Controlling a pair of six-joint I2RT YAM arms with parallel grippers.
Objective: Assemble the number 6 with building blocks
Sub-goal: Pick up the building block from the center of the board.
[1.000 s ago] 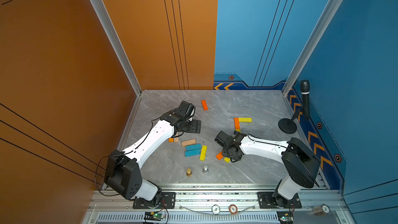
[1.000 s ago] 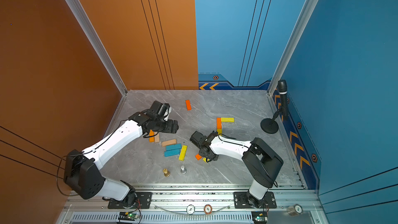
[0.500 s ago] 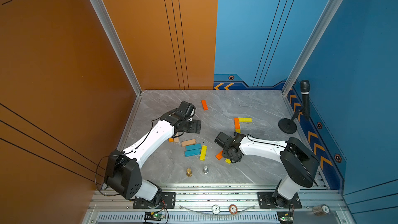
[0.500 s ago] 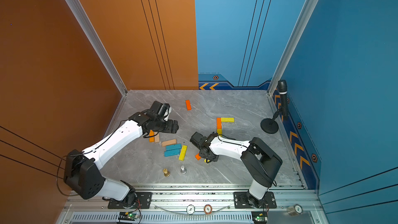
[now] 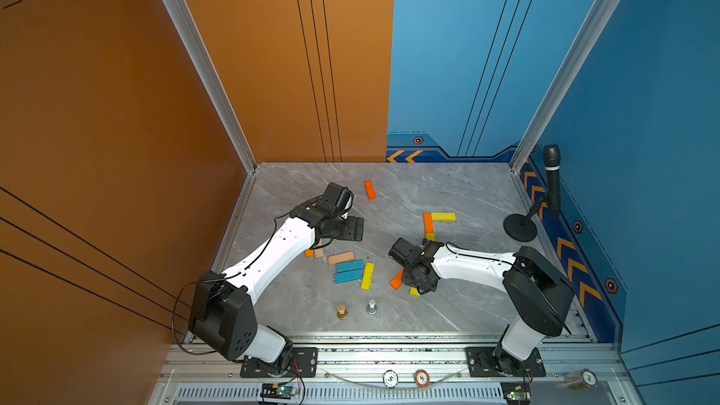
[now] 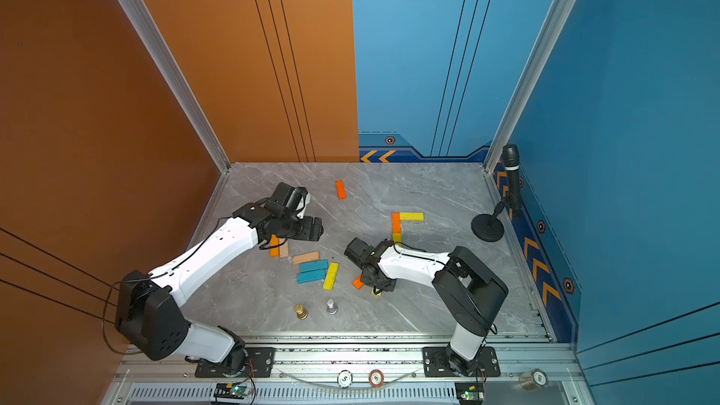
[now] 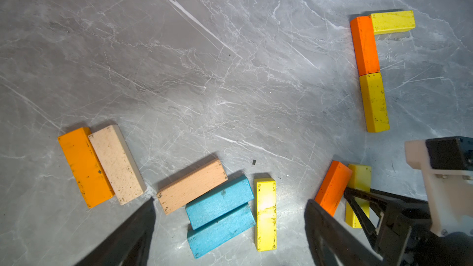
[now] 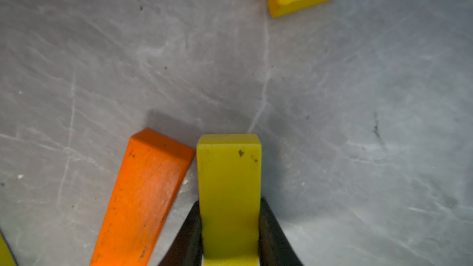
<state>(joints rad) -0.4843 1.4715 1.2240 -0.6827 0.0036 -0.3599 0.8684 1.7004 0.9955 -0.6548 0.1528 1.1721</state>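
1. Upright near the front edge of the grey marble table [image 5: 459, 192]: gold pawn [image 5: 342, 311], with silver pawn [image 5: 372, 307] just beside it.
2. At the table's right edge, against the blue wall [image 5: 643, 111]: black microphone [image 5: 552, 179] on a round-based stand [image 5: 520, 228].
3. Side by side on the front metal rail [image 5: 389, 356]: white chip [image 5: 390, 379] and reddish chip [image 5: 421, 378].

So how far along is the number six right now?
Roughly a third. Placed: a top yellow block, an orange block and a lower yellow block form the top bar and spine. In hand: the right hand grips a fourth yellow block. Left: the lower loop; teal blocks and others lie loose.
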